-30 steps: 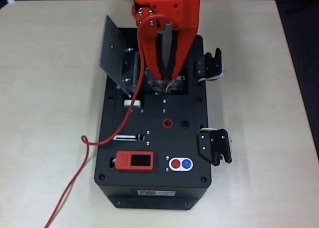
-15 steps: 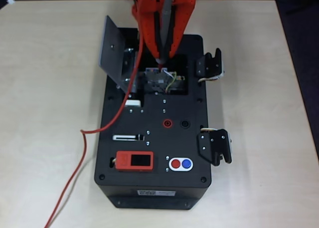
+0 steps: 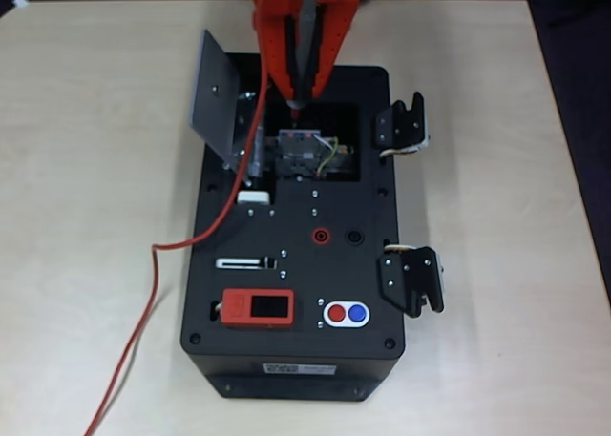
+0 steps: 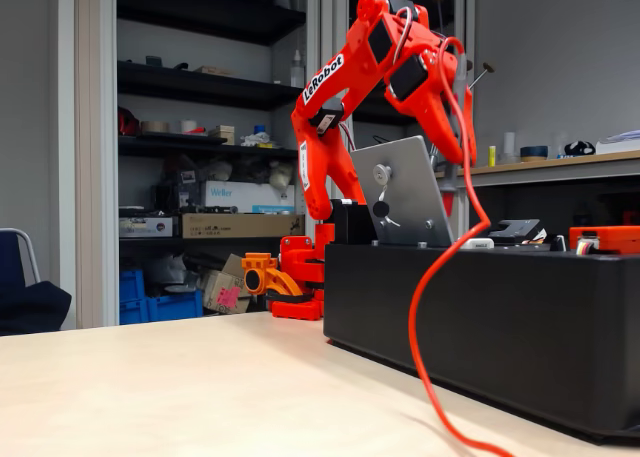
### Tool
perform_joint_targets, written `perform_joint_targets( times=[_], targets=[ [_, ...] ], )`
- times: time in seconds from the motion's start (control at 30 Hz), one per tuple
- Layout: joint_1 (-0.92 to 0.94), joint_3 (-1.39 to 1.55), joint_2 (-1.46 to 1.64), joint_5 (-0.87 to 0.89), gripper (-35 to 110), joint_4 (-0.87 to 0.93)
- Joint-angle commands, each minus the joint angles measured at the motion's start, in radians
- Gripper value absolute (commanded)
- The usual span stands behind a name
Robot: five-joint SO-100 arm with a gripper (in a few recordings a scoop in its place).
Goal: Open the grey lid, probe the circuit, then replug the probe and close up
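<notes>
Here, seen from overhead, a black rectangular box [image 3: 296,264] sits on a pale wooden surface [image 3: 86,169], its long side running from the top of the picture to the bottom. At the upper end, the flat light-grey square metal lid [image 3: 221,100] stands swung open to the left, tilted up on its hinge, leaving a square opening. Inside that opening lies the small grey-green circuit board with yellow, green and white wires [image 3: 305,153].

The red robot arm reaches in from the top edge. Its two red fingers [image 3: 296,94] are closed around a slim grey pen-shaped probe with a red tip [image 3: 305,50], pinching it along its length. The probe's long axis runs nearly straight down the picture, tip pointing toward the board. The tip hangs just inside the upper rim of the opening, apart from the board, which lies directly below it in the picture. The probe's thin red cable [image 3: 158,264] loops off the box's left side and trails across the surface to the bottom edge.

In the side view, the lid [image 4: 400,192] stands upright and the cable [image 4: 430,297] hangs down in front of the box.

Further down the box's top sits a round red socket [image 3: 322,236], beside a black one. Judging by this, replugging calls for carrying the tip straight down the picture, past the board, to that red socket.
</notes>
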Motion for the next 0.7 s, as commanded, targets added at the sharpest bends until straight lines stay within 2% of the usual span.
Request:
perform_joint_targets(
  times=[0.0,0.67],
  targets=[
    [0.002,0.032,0.063,-0.002,0,-0.015],
    [0.040,0.098,0.095,-0.044,0,-0.060]
  ],
)
